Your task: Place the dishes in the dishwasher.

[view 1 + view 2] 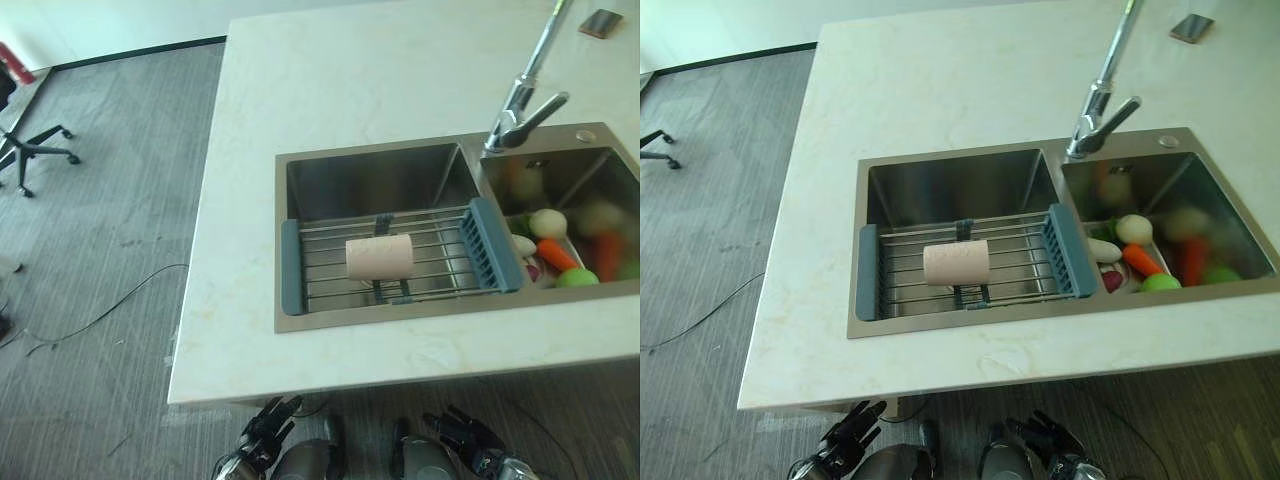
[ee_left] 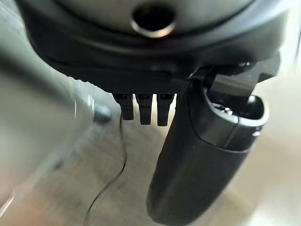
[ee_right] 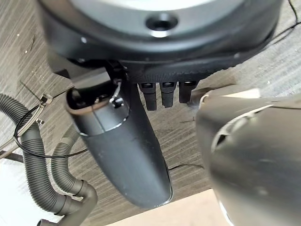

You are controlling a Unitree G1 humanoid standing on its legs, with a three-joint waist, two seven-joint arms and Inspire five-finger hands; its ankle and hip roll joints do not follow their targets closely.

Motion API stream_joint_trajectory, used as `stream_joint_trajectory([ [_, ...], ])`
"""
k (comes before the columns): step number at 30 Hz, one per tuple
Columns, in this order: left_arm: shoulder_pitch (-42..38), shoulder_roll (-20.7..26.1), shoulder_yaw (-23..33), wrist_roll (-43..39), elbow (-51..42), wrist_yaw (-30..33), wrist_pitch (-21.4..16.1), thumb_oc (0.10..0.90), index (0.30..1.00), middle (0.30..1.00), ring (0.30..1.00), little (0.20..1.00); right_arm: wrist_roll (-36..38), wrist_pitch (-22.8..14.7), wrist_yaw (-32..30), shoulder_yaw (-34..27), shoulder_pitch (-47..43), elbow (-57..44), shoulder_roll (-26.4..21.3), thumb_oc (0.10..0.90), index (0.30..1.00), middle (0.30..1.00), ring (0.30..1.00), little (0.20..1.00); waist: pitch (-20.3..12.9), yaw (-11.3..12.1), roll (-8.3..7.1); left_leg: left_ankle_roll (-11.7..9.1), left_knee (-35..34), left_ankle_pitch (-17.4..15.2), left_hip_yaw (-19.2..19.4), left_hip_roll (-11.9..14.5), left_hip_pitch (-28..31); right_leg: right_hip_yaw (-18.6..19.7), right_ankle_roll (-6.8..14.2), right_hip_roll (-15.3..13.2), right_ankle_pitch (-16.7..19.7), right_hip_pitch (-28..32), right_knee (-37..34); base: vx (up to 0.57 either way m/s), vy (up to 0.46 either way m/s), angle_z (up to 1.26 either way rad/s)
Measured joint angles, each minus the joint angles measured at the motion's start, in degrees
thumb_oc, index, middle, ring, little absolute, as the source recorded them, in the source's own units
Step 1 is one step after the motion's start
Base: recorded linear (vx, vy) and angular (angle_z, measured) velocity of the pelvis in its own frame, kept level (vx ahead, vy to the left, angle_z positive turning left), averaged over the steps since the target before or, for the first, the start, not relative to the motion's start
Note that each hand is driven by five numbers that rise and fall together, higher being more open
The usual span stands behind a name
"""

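A pale pink cup [image 1: 379, 257] lies on its side on a wire rack [image 1: 330, 290] with blue ends, which spans the left basin of a steel sink [image 1: 380, 185]. Both hands hang low below the counter's front edge, well apart from the cup. My left hand [image 1: 265, 425] has relaxed fingers and holds nothing; in its wrist view the thumb [image 2: 202, 165] stands straight beside the fingers [image 2: 145, 108]. My right hand [image 1: 465, 432] is open and empty too, with its thumb [image 3: 122, 150] straight.
The sink sits in a pale stone counter [image 1: 350, 90] with a tall faucet [image 1: 520, 105]. The right basin holds a tray of vegetables [image 1: 560, 255]. A small dark object [image 1: 600, 22] lies at the counter's far right. An office chair [image 1: 30, 150] stands on the floor to the left. Grey hoses [image 3: 33, 160] run under the counter.
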Motion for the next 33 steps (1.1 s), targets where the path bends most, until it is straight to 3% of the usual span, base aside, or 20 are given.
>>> stream_joint_trajectory([
  [3, 2.6, 2.8, 7.3, -1.9, 0.0, 4.1, -4.3, 0.800, 0.900, 0.900, 0.900, 0.900, -0.1, -0.1, 0.1, -0.3, -0.7, 0.8, -3.0, 0.800, 0.900, 0.900, 0.900, 0.900, 0.7, 0.4, 2.33, -0.2, -0.9, 0.5, -0.1, 0.0, 0.0, -0.1, -0.1, -0.2, -0.4, -0.5, 0.5, -0.02, 0.047, 0.03],
  [7, 4.0, 12.2, 16.9, 0.6, 0.0, 10.1, -9.6, 0.800, 0.900, 0.900, 0.900, 0.900, -0.3, -1.1, 0.0, -2.3, 0.3, 1.1, -6.7, 0.800, 0.900, 0.900, 0.900, 0.900, 0.9, 0.4, 5.38, -0.1, -1.4, 1.0, -0.6, -0.1, 0.1, -0.6, 0.0, -0.2, -0.8, -0.8, 1.1, -0.01, 0.002, 0.04],
  [12, 2.4, 22.8, 19.3, 14.5, -2.4, 16.9, -12.2, 0.800, 0.900, 0.900, 0.900, 0.900, -0.3, -2.0, -0.4, -2.2, 0.5, 3.2, -7.6, 0.800, 0.900, 0.900, 0.900, 0.900, 0.8, 2.0, 6.16, -0.3, -1.4, 1.5, -1.0, 0.0, -0.1, -1.0, -0.4, -0.2, -1.5, -1.5, 2.0, 0.00, 0.000, 0.04],
  [17, 0.0, 28.0, 18.8, 31.4, -4.0, 20.6, -10.9, 0.800, 0.900, 0.900, 0.900, 0.900, -0.3, -1.5, -1.2, -2.1, -0.2, 3.2, -8.2, 0.800, 0.900, 0.900, 0.900, 0.900, 0.7, 2.9, 6.63, -0.4, -1.4, 1.5, -1.1, 0.0, -0.1, -1.0, -0.4, -0.2, -1.5, -1.4, 2.0, 0.00, 0.000, 0.00],
  [21, -0.2, 33.2, 19.3, 34.3, -6.3, 24.1, -11.0, 0.800, 0.900, 0.900, 0.900, 0.900, -0.3, 0.3, -2.3, -1.6, -0.1, 1.9, -8.2, 0.800, 0.900, 0.900, 0.900, 0.900, 0.7, 3.2, 6.60, -0.4, -1.3, 1.5, -1.2, 0.1, -0.1, -1.0, -0.4, -0.2, -1.5, -1.4, 2.3, 0.03, -0.048, 0.02],
  [23, 2.9, 40.1, 21.2, 34.2, -13.4, 24.2, -11.6, 0.800, 0.900, 0.900, 0.900, 0.900, -0.3, 0.8, -2.5, 0.2, 1.8, -0.5, -7.7, 0.800, 0.900, 0.900, 0.900, 0.900, 0.3, 3.5, 5.40, -0.5, -1.1, 1.4, -1.5, 0.2, -0.4, -1.4, -0.7, -0.1, -1.8, -1.5, 2.8, 0.02, -0.067, 0.07],
  [24, 3.9, 44.1, 23.1, 33.8, -16.8, 24.2, -14.5, 0.800, 0.900, 0.900, 0.900, 0.900, -0.3, 1.1, -2.9, 0.2, 2.3, -0.2, -7.2, 0.800, 0.900, 0.900, 0.900, 0.900, 0.1, 4.1, 4.70, -0.6, -1.1, 1.4, -1.6, 0.2, -0.2, -1.4, -0.8, -0.1, -2.1, -1.5, 3.1, 0.04, -0.105, 0.09],
  [25, 3.5, 50.7, 23.8, 32.9, -22.5, 23.1, -18.1, 0.800, 0.900, 0.900, 0.900, 0.900, -0.3, 1.6, -3.4, 0.2, 3.0, -0.1, -6.9, 0.800, 0.900, 0.900, 0.900, 0.900, -0.2, 5.2, 4.14, -0.8, -0.7, 1.1, -1.7, 0.3, -0.3, -1.4, -0.9, -0.2, -2.4, -1.5, 3.4, 0.06, -0.114, 0.14],
  [26, -1.2, 54.5, 23.3, 25.4, -35.2, 15.7, -18.2, 0.800, 0.900, 0.900, 0.900, 0.900, 0.8, 2.1, -3.5, 0.2, 3.3, 0.9, -6.6, 0.800, 0.900, 0.900, 0.900, 0.900, -0.4, 6.8, 3.62, -0.9, 0.3, 0.8, -2.1, 0.2, -0.6, -1.4, -0.9, -0.2, -2.7, -1.4, 4.0, 0.07, -0.102, 0.17],
  [28, -6.8, 56.8, 20.4, 22.8, -47.8, 9.8, -19.0, 0.800, 0.900, 0.900, 0.900, 0.900, 0.9, 2.6, -3.5, 0.2, 2.3, 1.0, -5.7, 0.800, 0.900, 0.900, 0.900, 0.900, -1.0, 6.8, 2.57, -1.1, 0.9, 0.7, -2.3, 0.3, -0.9, -1.3, -0.9, -0.2, -2.6, -1.5, 4.3, 0.05, -0.046, 0.06],
  [30, -11.4, 59.2, 12.4, 23.3, -58.2, 3.5, -19.4, 0.800, 0.900, 0.900, 0.900, 0.900, 2.0, 2.6, -3.5, 0.1, 0.5, 0.5, -4.5, 0.800, 0.900, 0.900, 0.900, 0.900, -2.6, 4.4, 1.62, -1.2, 1.4, 0.0, -1.3, 0.6, -0.8, -0.3, -0.7, 0.1, -2.4, -1.7, 4.1, 0.04, -0.031, -0.28],
  [33, -14.7, 59.3, 5.9, 23.3, -67.4, -1.6, -16.1, 0.800, 0.900, 0.900, 0.900, 0.900, 2.0, 3.1, -3.5, 0.0, 0.8, -0.2, -3.7, 0.800, 0.900, 0.900, 0.900, 0.900, -3.3, 1.4, 1.18, -0.8, 3.0, -0.7, 0.3, 1.4, -0.8, 1.4, -0.6, 1.0, -1.9, -1.8, 3.4, 0.02, -0.010, -0.36],
])
